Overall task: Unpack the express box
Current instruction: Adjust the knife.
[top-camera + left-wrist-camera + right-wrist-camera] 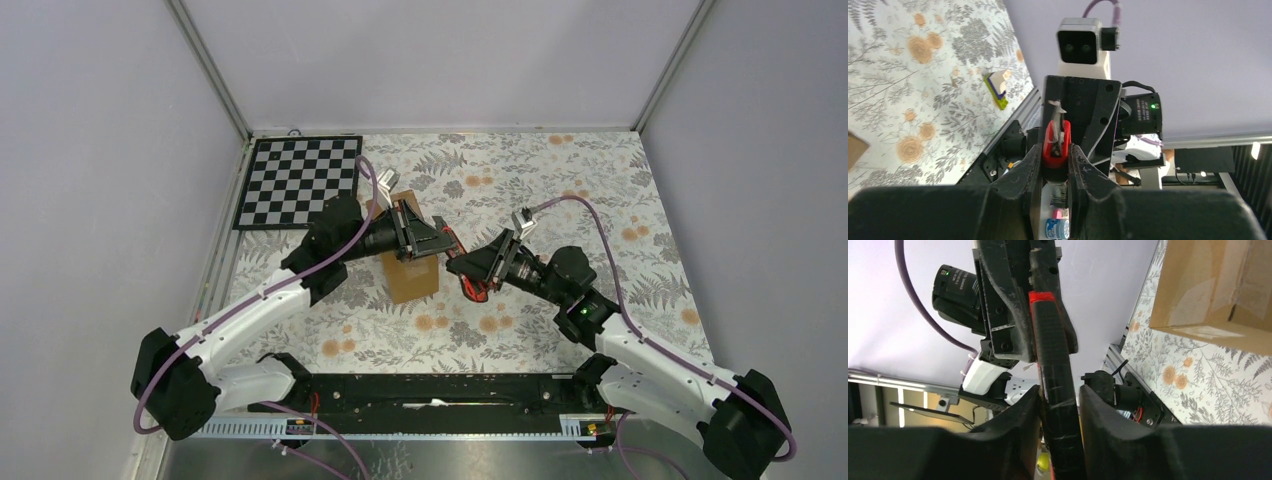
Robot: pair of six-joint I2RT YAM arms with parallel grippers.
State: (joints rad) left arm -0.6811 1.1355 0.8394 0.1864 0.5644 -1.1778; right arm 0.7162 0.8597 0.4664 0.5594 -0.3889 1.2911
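Nearest, at the front edge of the tabletop: both arm bases, arms angled inward to meet over the middle. Left hand clenched on the cutter, red head pinched between both fingers, a metal tip poking out past them. Right hand facing it from the opposite side, fingers flanking the cutter's black handle very closely; impossible to tell whether pressing on it or just clear. Cutter spanning the two hands, off the tabletop. Just beyond, partly hidden by the left hand in the top view, the express box: brown cardboard, standing on the flowered tabletop, clear tape showing on one side. Farthest, in the far left corner, a black-and-white checkerboard, lying flat, just apart from the box.
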